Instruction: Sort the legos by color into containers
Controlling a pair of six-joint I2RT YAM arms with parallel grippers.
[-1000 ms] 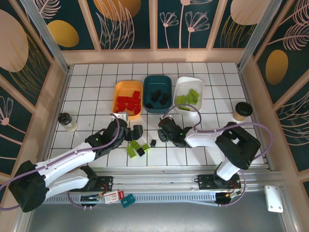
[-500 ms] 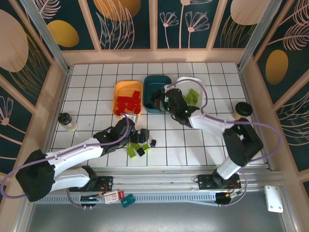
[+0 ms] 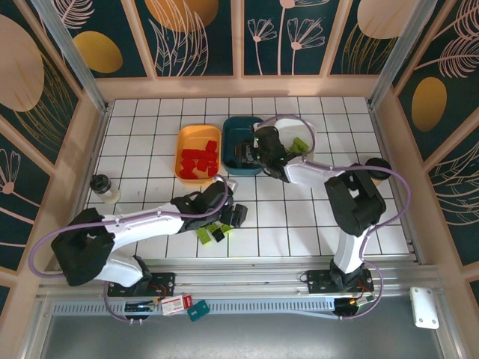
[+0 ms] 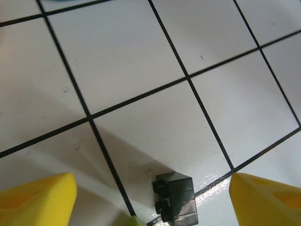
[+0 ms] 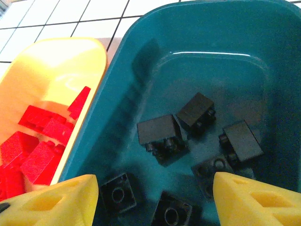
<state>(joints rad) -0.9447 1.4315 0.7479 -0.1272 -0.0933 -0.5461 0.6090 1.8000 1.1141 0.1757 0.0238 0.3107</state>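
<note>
The left end effector (image 4: 153, 190) is found released, its two yellow fingertips (image 4: 40, 202) standing well apart low over the white tiled surface (image 4: 141, 61). One black lego (image 4: 176, 200) lies on the surface between them and is touched by neither. In the top view, a few lime green legos (image 3: 203, 235) and a second black brick (image 3: 218, 235) are seen lying loose on the surface just beside that end effector, on its near side. The right end effector (image 5: 155, 205) is likewise found released: its fingertips are held wide apart above the dark teal container (image 5: 141, 52), and nothing is gripped between them. Some seven black legos (image 5: 160, 132) are counted on the floor of that container, scattered, some flat and some tilted. The orange container (image 5: 61, 70) stands just beside the teal one on its left, and red legos (image 5: 37, 153) are heaped at its near end. The white container (image 3: 313, 138) stands on the teal one's other side; more lime green bricks (image 3: 299, 146) are seen in it, partly crossed by the right arm's cable (image 3: 288, 120). The three containers are set in a row at mid-surface, apart from the loose legos. A small cup (image 3: 105, 188) is noted near the left edge of the surface, and a dark-lidded cup (image 3: 378, 166) near the right edge.
</note>
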